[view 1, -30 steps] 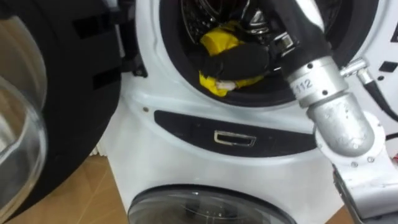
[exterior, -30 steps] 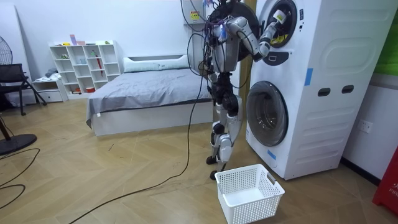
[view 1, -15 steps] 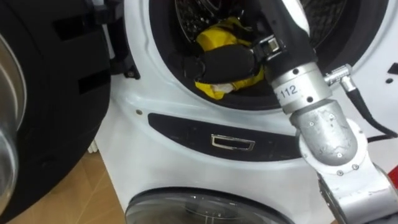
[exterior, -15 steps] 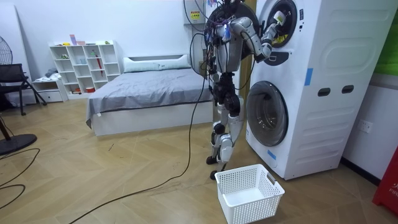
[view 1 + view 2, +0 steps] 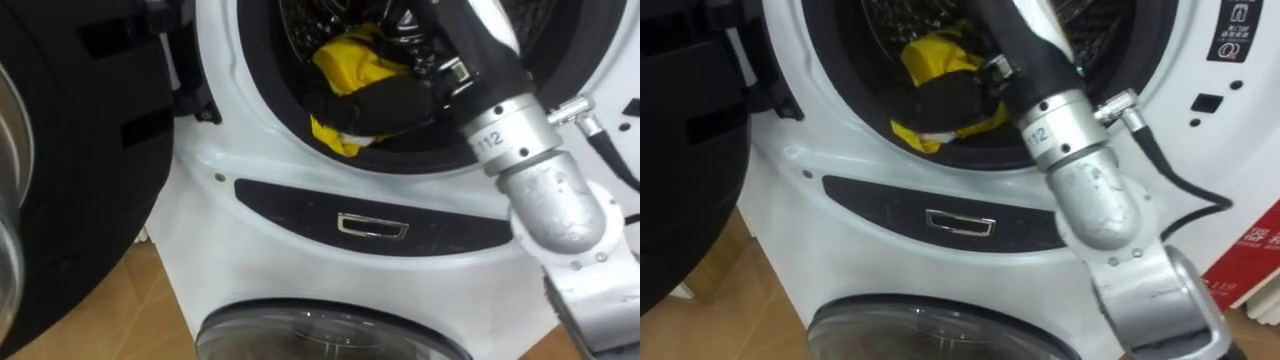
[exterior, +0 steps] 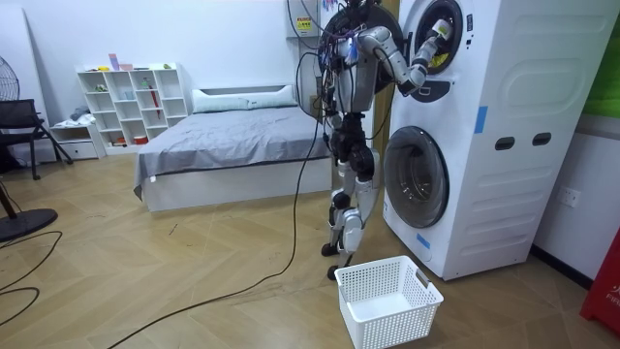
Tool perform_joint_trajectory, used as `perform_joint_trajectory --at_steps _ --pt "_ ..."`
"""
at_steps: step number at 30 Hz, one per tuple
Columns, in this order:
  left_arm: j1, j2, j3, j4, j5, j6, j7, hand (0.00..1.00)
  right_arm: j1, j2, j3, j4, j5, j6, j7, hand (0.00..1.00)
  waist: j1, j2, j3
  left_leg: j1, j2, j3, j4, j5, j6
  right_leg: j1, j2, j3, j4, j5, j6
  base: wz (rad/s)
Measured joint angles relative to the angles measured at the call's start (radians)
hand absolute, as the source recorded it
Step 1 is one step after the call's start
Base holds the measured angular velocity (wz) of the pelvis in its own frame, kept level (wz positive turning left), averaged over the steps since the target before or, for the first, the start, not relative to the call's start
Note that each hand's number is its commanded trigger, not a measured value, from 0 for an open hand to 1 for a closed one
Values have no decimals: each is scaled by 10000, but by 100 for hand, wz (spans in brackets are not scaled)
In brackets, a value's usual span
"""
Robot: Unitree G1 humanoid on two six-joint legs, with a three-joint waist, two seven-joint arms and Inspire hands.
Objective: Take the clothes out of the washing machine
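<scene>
The robot stood upright on the wooden floor [image 6: 194,281], close against the tall white washing machine [image 6: 484,145], with its right arm raised into the upper drum's round opening [image 5: 255,110]. The upper door [image 5: 80,150] hung swung open on the robot's left. At the lower lip of that opening the right hand [image 5: 375,100] lay on a yellow cloth [image 5: 350,62], its dark fingers stretched out over the fabric. Yellow folds showed both above the hand and just under it, still inside the drum's mouth. Below the opening ran a dark panel with a small chrome handle [image 5: 372,227], and beneath that was the glass of the lower door [image 5: 320,335]. A white laundry basket [image 6: 387,301] sat on the floor beside the robot's feet, with a bed [image 6: 232,136] well behind.
</scene>
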Motion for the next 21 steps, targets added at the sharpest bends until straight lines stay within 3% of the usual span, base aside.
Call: perform_joint_trajectory --at_steps 4,8,12,18,21 --pt "-130 20 211 -142 25 116 2 0 -6 -642 -344 627 47 -98 118 0 -132 81 -33 53 8 -9 7 -1 8 83 -27 18 29 8 13 7" --pt "-261 69 209 -197 -13 119 3 0 -1 -687 -343 928 48 -168 358 0 -132 128 -40 283 2 -5 -54 -3 10 292 -46 40 29 0 29 5" --pt "-286 77 208 -194 -49 157 -14 0 -2 -992 -344 1001 255 -138 608 0 -165 129 -45 334 0 -33 -98 -62 85 343 -49 -16 33 -25 72 3" --pt "-227 97 598 -265 -49 215 -223 0 -2 -1627 -347 978 496 -35 1104 0 -181 -31 -137 306 -14 -34 -75 -69 94 341 -60 -31 34 -22 83 3" --pt "-230 125 669 -323 -27 214 -330 0 -2 -1812 -348 868 467 40 1503 0 -188 -125 -130 333 -14 -30 -59 -69 95 360 -63 -9 36 -22 84 -4"
